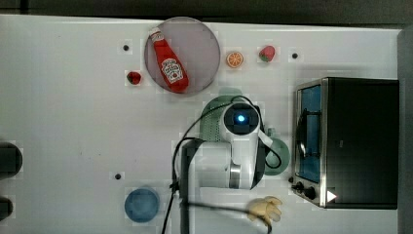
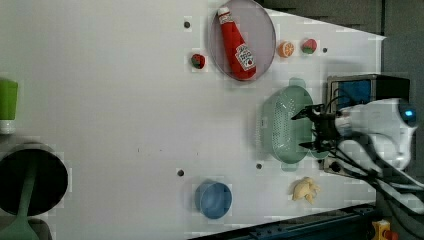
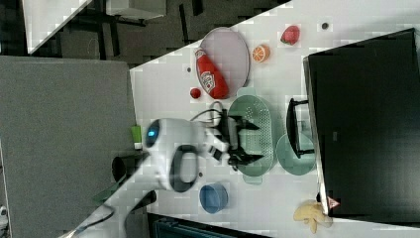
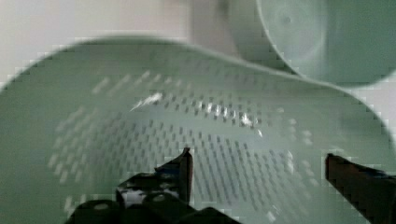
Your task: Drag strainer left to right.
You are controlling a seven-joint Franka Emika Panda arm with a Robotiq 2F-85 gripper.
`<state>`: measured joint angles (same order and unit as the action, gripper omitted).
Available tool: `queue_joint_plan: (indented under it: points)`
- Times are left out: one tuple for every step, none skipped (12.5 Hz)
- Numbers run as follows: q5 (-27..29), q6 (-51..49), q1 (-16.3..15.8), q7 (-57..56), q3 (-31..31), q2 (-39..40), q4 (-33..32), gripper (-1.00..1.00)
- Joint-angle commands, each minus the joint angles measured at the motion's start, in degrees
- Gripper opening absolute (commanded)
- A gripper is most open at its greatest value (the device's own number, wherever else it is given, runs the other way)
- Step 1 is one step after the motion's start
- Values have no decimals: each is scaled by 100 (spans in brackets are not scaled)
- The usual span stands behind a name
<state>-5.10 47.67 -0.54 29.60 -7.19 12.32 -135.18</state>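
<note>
**Open claw poised over the strainer's bowl**

The pale mint-green, perforated plastic oblong strainer sits on the white surface, beside the dark toaster oven and touching or nearly touching the round green mug; its long axis runs up and down in the left view. The black claw stands spread wide and holds nothing; in the left view it overlaps the strainer's right rim, and the wrist view has its fingers over the holed inside, so the basket lies directly ahead of it. Whether a finger touches plastic cannot be told; in the top view the arm covers much of the strainer.
</note>
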Motion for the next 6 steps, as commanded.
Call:
queue_joint_plan:
  points:
    - [41, -919, 9, -1621, 165, -1143, 677, 100]
    - [53, -1378, 5, -2056, 169, -1419, 923, 100]
    - [68, -1882, 2, -2417, 173, -1662, 1187, 100]
    - [111, -2432, 2, -2690, 168, -1876, 1464, 100]
    - [205, -2919, 1, -2942, 171, -2065, 1750, 100]
    - [213, -3416, 1, -3109, 172, -2226, 2031, 100]
